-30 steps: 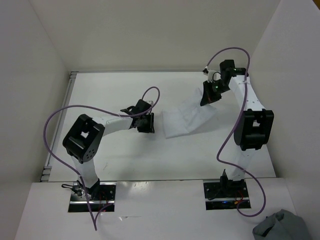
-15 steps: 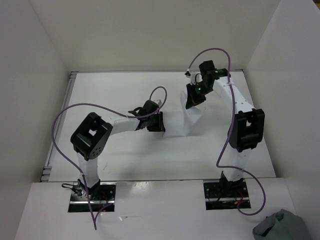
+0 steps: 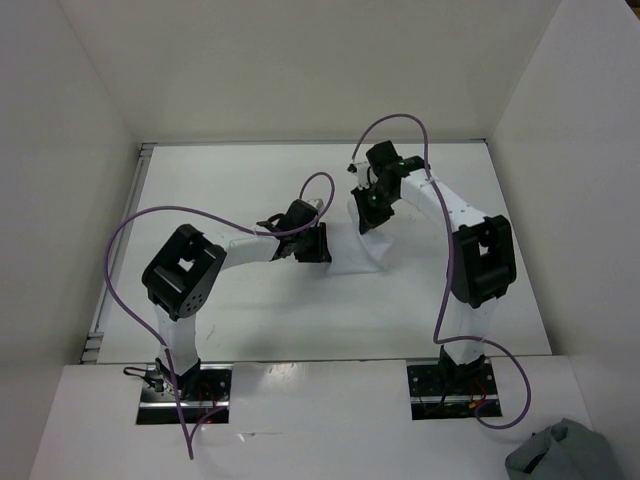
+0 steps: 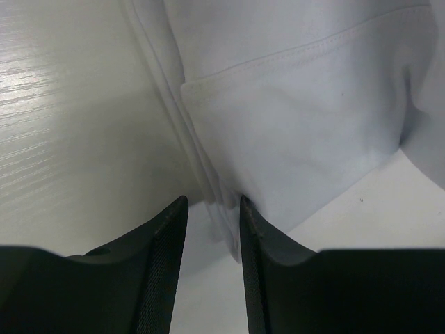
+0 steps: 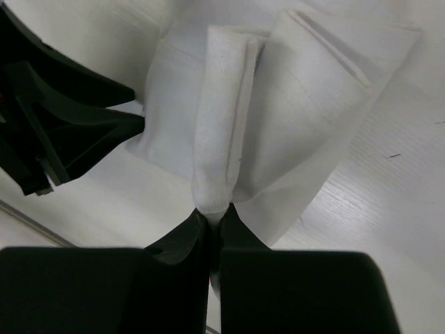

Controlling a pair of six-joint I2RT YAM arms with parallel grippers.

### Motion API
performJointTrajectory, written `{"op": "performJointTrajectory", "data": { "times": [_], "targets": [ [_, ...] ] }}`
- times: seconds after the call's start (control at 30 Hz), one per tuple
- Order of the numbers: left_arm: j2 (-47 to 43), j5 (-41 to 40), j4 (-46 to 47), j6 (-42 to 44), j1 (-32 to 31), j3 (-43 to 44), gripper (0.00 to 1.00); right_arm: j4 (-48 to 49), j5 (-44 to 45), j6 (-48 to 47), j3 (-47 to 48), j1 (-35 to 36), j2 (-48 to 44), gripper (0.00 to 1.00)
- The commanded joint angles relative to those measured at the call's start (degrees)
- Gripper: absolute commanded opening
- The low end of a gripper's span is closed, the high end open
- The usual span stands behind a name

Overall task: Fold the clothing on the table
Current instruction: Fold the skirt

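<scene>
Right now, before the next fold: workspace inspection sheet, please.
Surface: table matte white, no spills seen.
Job's things: clothing white, partly folded, lying between the two grippers.
Clutter: grey-blue cloth bundle on the near ledge, right of the right arm's base.
Grippers: right gripper shut on a rolled fold of the clothing; left gripper jaws apart at the clothing's edge, grip unclear.
Cables: purple cable loops free above each arm, no snag seen.
Surroundings: white walls on three sides.

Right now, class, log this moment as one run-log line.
right gripper: shut on clothing fold | left gripper: open at clothing edge | clothing: partly folded on table
</scene>
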Motion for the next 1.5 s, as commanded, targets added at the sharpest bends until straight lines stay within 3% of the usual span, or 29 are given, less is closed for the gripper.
{"op": "performJointTrajectory", "data": {
  "times": [0.0,0.27,0.77,0.83,0.9,0.97,1.03,1.07,1.13,1.3,1.47],
  "targets": [
    [1.98,-2.07,-1.89,0.18,-0.18,-0.63,0.44,4.92,4.66,0.8,0.05,-0.1,-4.36,0.0],
    [0.93,-2.07,-1.89,0.18,-0.18,-1.16,0.44,4.92,2.74,2.56,0.05,-0.1,-2.18,0.0],
    [2.5,-1.54,-1.36,0.18,-0.18,-1.16,0.44,6.06,0.1,5.2,5.85,8.51,9.24,0.0],
    [2.5,-1.54,-1.36,0.18,-0.18,-1.16,0.44,6.06,-0.51,5.2,6.38,8.52,10.92,0.07],
    [2.5,-1.54,-1.36,0.18,-0.18,-1.16,0.44,6.76,-1.13,5.2,7.43,8.52,12.42,0.21],
    [2.5,-1.54,-1.36,0.18,-0.18,-1.16,0.44,8.17,-2.09,5.2,7.43,8.52,12.42,0.36],
    [2.5,-1.54,-1.36,0.18,-0.18,-1.16,0.44,10.44,-3.67,4.67,6.03,8.52,10.41,0.62],
    [2.5,-1.54,-1.36,0.18,-0.18,-1.16,0.44,11.41,-3.68,4.67,4.72,8.52,9.27,0.62],
    [1.98,-1.54,-1.36,0.18,-0.18,-1.68,0.44,13.52,-5.78,4.67,4.18,7.99,5.75,0.79],
    [1.36,-2.15,-2.5,0.18,-0.18,-1.68,0.44,15.38,-17.37,2.31,0.76,2.2,-1.54,0.84],
    [-0.4,-2.16,-2.51,0.7,-0.18,-2.21,0.44,15.91,-33.11,-2.44,-5.13,-8.69,-6.99,0.88]
  ]
}}
